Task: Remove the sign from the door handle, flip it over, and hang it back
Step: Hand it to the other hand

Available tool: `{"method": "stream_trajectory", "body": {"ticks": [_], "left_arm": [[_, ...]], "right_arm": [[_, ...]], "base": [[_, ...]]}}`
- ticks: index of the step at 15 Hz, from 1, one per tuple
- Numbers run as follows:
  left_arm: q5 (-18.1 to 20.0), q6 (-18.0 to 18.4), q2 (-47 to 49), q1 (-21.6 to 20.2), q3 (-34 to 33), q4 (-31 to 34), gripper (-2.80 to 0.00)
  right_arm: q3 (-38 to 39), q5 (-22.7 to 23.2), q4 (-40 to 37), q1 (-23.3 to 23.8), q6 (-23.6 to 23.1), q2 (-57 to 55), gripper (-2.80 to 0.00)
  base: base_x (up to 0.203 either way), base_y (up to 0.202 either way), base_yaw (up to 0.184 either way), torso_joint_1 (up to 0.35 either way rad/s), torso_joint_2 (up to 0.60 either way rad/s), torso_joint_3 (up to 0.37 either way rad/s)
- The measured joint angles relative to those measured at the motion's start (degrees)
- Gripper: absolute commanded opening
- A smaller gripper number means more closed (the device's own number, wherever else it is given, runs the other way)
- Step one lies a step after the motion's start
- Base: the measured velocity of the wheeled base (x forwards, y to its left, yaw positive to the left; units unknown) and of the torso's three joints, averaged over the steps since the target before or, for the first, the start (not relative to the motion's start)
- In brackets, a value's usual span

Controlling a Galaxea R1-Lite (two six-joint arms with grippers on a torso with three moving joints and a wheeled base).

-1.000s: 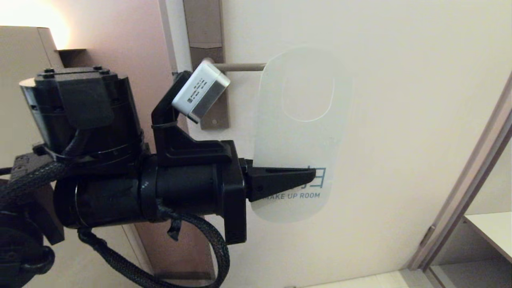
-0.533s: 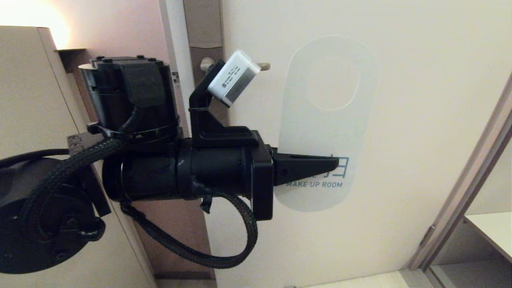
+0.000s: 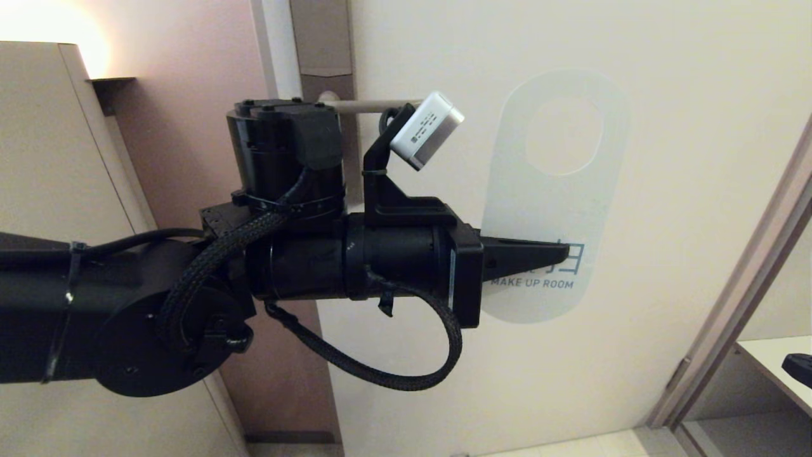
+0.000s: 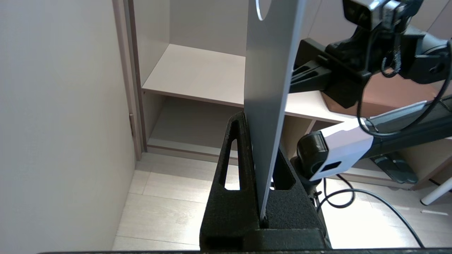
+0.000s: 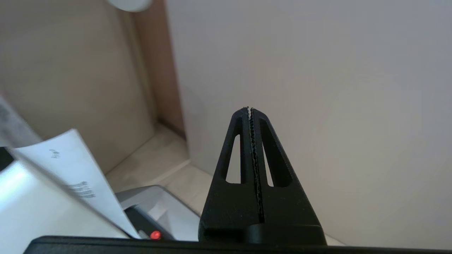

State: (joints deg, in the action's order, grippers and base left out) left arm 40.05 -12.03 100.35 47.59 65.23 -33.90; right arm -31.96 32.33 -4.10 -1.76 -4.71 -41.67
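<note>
The sign (image 3: pixel 552 197) shows its white side, with teal "MAKE UP ROOM" near its lower end. It hangs upright in front of the door, right of the door handle (image 3: pixel 374 106), and its oval hole is clear of the lever's free end. My left gripper (image 3: pixel 564 254) is shut on the sign's lower part from the left. In the left wrist view the sign (image 4: pixel 272 70) stands edge-on between the black fingers (image 4: pixel 236 158). My right gripper (image 5: pixel 249 109) is shut with nothing in it, low on the right, pointing at the door.
The cream door (image 3: pixel 634 355) fills the middle, with the brown backplate (image 3: pixel 320 38) at its left edge. A beige cabinet (image 3: pixel 38 158) stands at the left. The door frame (image 3: pixel 729 317) and a shelf unit (image 3: pixel 774 362) are at the right.
My left arm has moved right, carrying the sign farther from the lever's free end. The sign's hole is still clear of the handle.
</note>
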Motion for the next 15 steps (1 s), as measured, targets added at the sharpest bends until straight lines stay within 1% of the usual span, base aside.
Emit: {"method": "stream_trajectory", "body": {"ticks": [4,6,11,12,15], "left_arm": [[0.0,0.0,0.9,0.1,0.4,0.0,-2.8],[0.0,0.0,1.0,0.1,0.4,0.0,-2.8],[0.0,0.0,1.2,0.6,0.4,0.0,-2.8],[0.0,0.0,1.2,0.8,0.4,0.0,-2.8],[0.0,0.0,1.2,0.9,0.3,0.0,-2.8]], "right_arm": [[-2.5,-0.3,0.0,-6.0,-0.1,-4.0,-2.8],[-3.6,-0.4,0.0,-8.0,-0.1,-5.6,-2.8],[-4.6,-0.3,0.2,-9.2,-0.2,-7.8,-2.8],[-4.6,-0.3,0.2,-9.3,-0.1,-8.1,0.0],[-4.5,-0.4,0.2,-9.3,-0.4,-8.5,0.0]], "base": [[0.0,0.0,0.0,0.0,0.0,0.0],[0.0,0.0,0.0,0.0,0.0,0.0],[0.0,0.0,0.0,0.0,0.0,0.0],[0.0,0.0,0.0,0.0,0.0,0.0],[0.0,0.0,0.0,0.0,0.0,0.0]]}}
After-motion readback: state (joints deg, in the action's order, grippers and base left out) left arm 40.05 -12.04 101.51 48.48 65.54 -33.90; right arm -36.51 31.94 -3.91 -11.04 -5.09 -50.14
